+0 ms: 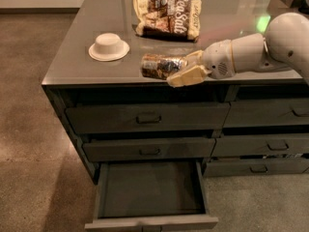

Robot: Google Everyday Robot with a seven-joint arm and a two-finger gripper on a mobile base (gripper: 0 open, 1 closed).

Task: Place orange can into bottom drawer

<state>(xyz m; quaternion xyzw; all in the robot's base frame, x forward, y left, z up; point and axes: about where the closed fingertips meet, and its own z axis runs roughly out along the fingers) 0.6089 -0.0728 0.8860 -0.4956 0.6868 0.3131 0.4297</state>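
Observation:
The orange can (161, 65) lies on its side in my gripper (182, 69), at the front edge of the grey counter (72, 62), above the left drawer stack. The cream fingers (188, 76) are closed around the can's right end, and the white arm (251, 52) reaches in from the right. The bottom drawer (149, 190) is pulled open below, and nothing shows inside it. The can is well above the drawer and slightly right of its middle.
An upturned white bowl (108, 46) sits on the counter to the left of the can. A brown-and-cream snack bag (168, 16) lies behind it. Two closed drawers (147, 117) are above the open one. More drawers (263, 112) stand to the right. Brown floor surrounds the cabinet.

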